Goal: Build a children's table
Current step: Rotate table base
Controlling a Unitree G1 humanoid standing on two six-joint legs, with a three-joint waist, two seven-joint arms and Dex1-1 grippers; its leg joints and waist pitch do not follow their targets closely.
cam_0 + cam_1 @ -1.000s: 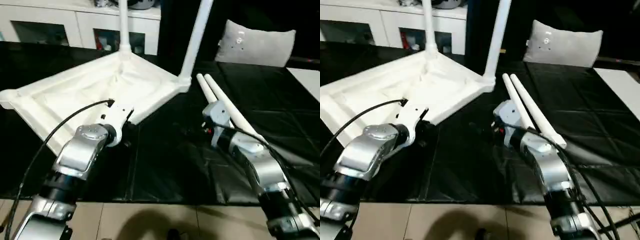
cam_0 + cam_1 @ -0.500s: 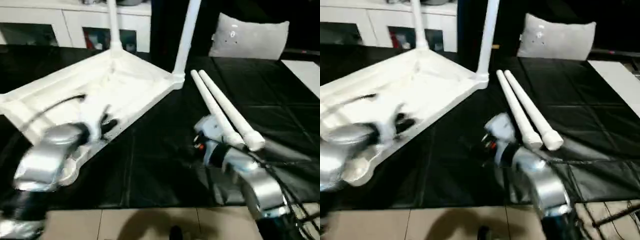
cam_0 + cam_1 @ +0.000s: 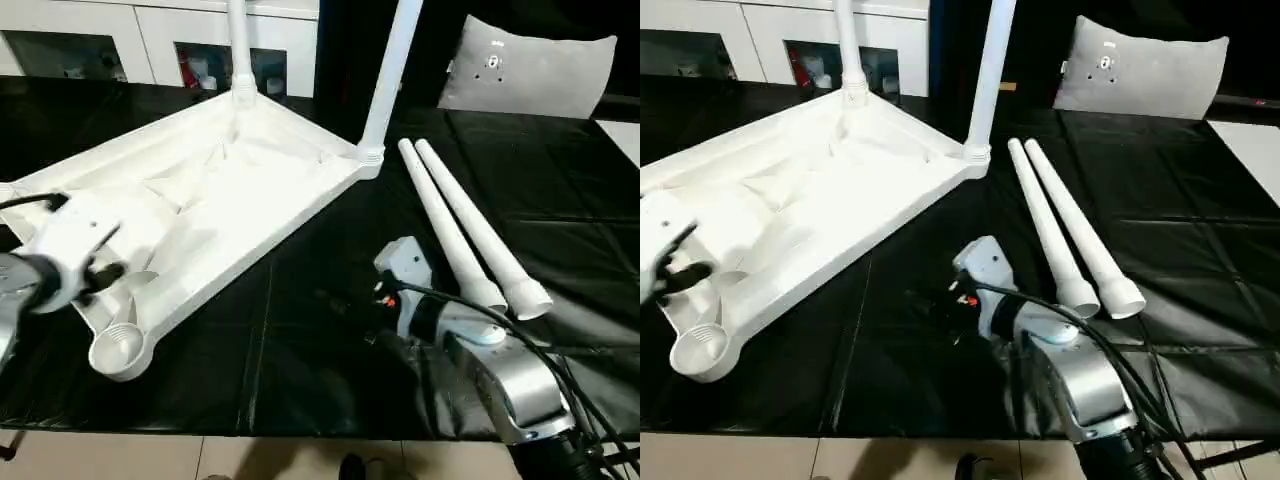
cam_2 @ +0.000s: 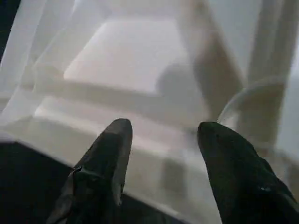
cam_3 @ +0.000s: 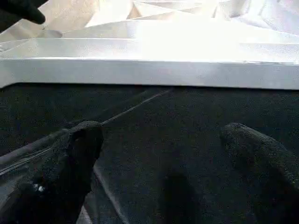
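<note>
The children's table top lies upside down on the black mat, ribs up. Two white legs stand upright in its far sockets. Another two loose legs lie side by side on the mat to the right. The near corner socket stands empty. My left gripper hovers over the top's near-left end, just above that socket, and in the left wrist view the gripper is open with nothing held. My right gripper sits low over the mat and points at the top's side rim, open and empty.
A white cabinet runs along the back left. At the back right, a grey pillow leans beside a flat white board. The mat's front edge meets pale floor near me.
My left gripper has moved left along the table top to the near corner socket, and its fingers have spread apart. The right arm has drawn back slightly. The camera has shifted.
</note>
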